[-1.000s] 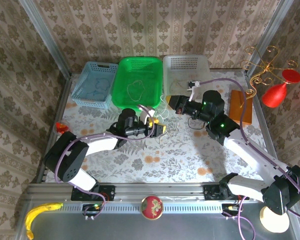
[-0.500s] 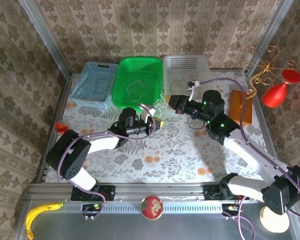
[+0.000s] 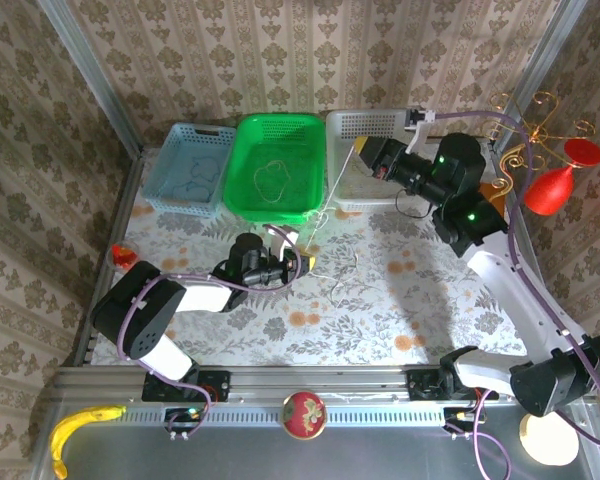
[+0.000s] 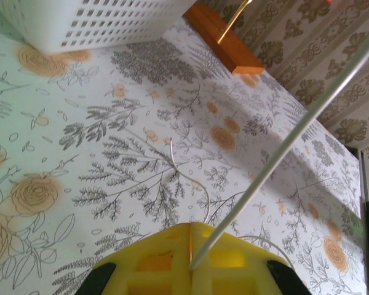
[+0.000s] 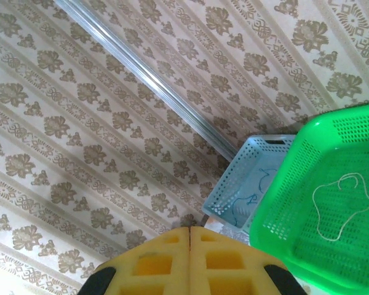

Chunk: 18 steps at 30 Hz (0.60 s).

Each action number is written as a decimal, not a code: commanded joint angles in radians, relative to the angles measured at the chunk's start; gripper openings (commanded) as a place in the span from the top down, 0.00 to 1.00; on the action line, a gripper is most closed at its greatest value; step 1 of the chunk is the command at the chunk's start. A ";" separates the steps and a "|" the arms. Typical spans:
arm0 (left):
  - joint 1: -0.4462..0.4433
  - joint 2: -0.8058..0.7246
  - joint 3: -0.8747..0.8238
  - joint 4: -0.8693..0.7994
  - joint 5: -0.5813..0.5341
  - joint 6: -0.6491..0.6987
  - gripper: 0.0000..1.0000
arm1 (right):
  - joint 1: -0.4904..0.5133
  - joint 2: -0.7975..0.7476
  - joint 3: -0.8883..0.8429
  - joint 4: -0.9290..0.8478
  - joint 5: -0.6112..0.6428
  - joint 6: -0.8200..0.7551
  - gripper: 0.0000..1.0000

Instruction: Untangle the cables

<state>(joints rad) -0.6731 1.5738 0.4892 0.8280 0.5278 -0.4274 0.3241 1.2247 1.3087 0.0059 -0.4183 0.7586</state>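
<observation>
Top view, near edge: both arm bases sit at the front rail of the floral table [image 3: 380,320].

Left gripper [image 3: 300,262] is low over the table, left of centre, pointing right. In the left wrist view its yellow fingers [image 4: 154,264] are pressed together with no gap, pinching the taut whitish cable [image 4: 283,144] at the seam. This cord leaves the fingertips and runs straight to the upper right, clear of the table.

Just beyond the left gripper, a loose whitish cable [image 4: 190,176] [image 3: 346,275] lies in a slack curve on the table; top view puts it right of the gripper.

In the top view the taut whitish cable [image 3: 330,195] climbs diagonally from the left gripper to the right gripper [image 3: 364,152], which hangs raised above the left side of the white basket [image 3: 372,122]. The right wrist view shows that gripper's fingers [image 5: 154,267] closed flush. The cord is too thin to pick out at that seam, but its upper end meets the fingertips in the top view.

Far row, against the wall:
- Blue basket [image 3: 202,129], on the left, holds a blue cable [image 3: 192,180], which is also seen from the right wrist [image 5: 246,200].
- Green basket [image 3: 280,121], in the middle, holds a yellowish-tan cable [image 3: 271,180] lying as one open loop [image 5: 314,209].

A wooden block [image 4: 224,40] lies on the table beyond the white basket's corner.
</observation>
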 commanded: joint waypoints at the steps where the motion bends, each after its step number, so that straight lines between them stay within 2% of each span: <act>1: 0.009 0.018 -0.050 -0.020 -0.020 -0.029 1.00 | -0.039 0.002 0.124 0.022 -0.011 -0.024 1.00; 11: 0.018 0.112 -0.087 0.068 -0.014 -0.057 1.00 | -0.121 0.033 0.297 -0.021 -0.013 -0.024 1.00; 14: 0.022 0.120 -0.089 0.090 -0.009 -0.068 1.00 | -0.122 0.028 0.260 -0.014 -0.028 -0.014 1.00; 18: 0.024 0.106 -0.079 0.090 0.005 -0.077 1.00 | -0.111 0.004 0.097 0.036 -0.048 0.010 1.00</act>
<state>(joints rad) -0.6582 1.6936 0.4030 0.8810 0.5163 -0.4824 0.2073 1.2304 1.4933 0.0280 -0.4355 0.7586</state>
